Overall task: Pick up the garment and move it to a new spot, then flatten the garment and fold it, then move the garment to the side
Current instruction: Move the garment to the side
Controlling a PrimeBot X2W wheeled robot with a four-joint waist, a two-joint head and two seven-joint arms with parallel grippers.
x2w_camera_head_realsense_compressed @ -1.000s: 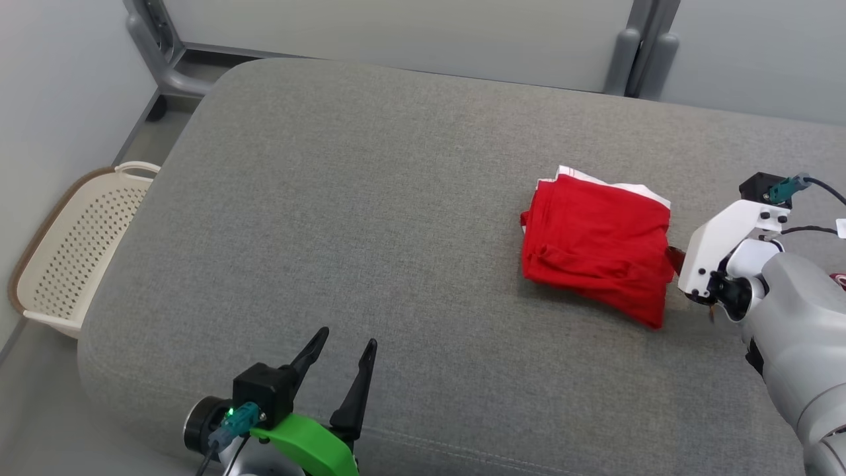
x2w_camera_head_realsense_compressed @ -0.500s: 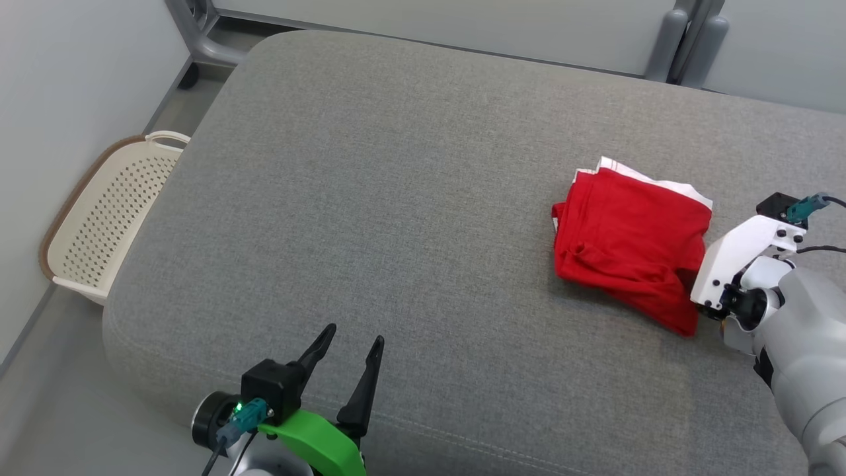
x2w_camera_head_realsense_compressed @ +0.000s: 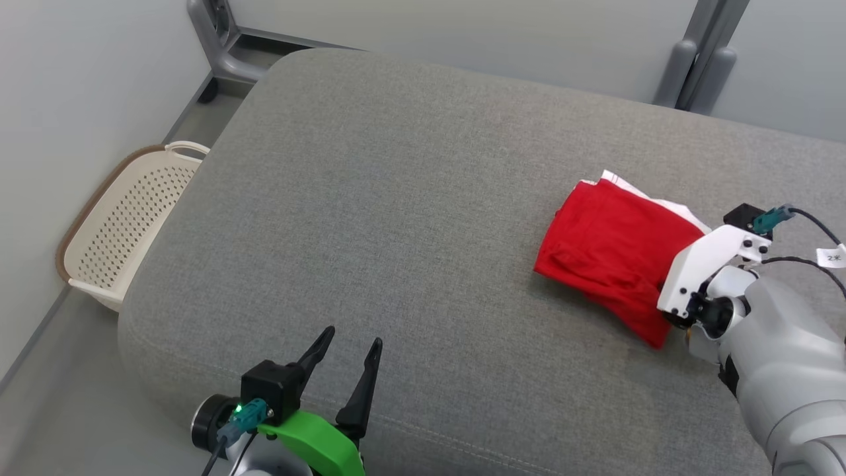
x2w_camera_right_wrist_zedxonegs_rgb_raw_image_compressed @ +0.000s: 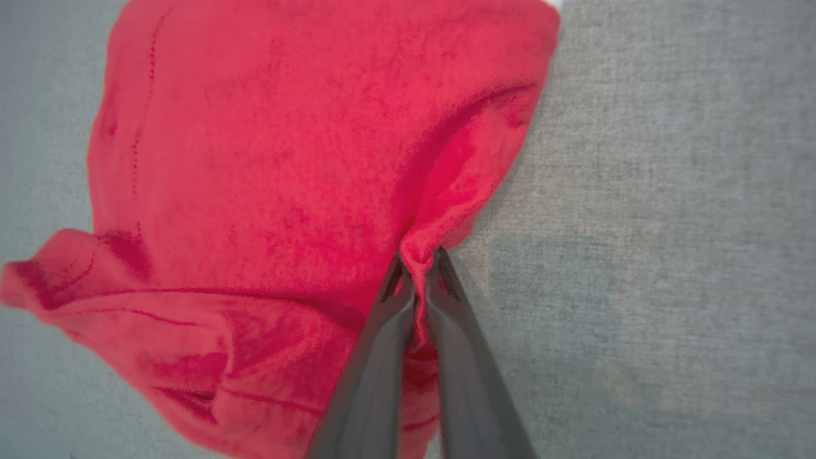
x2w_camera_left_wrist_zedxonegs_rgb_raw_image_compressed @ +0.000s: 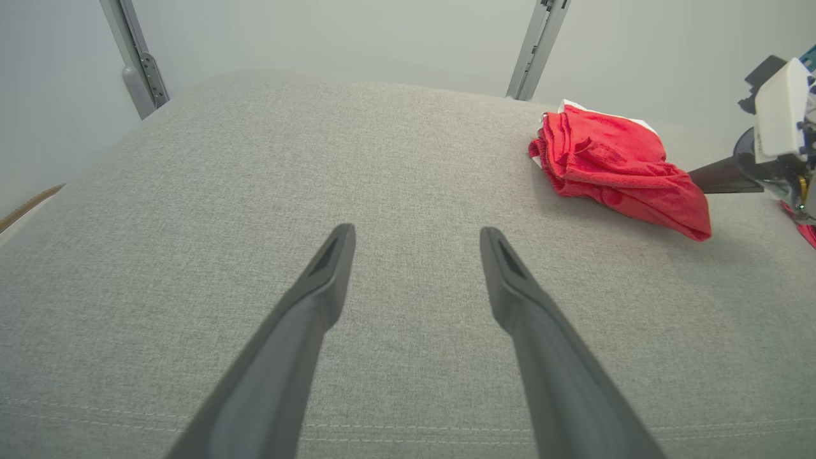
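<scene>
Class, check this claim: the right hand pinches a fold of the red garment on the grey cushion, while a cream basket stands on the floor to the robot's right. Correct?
No. The head view shows the cream basket on the floor to the robot's left, not its right. The rest holds: the right hand pinches a fold of the red garment on the grey cushion.

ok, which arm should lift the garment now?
Right. The right tool is pinched shut on a fold of the red garment; the left tool hangs open over bare cushion, far from it.
</scene>
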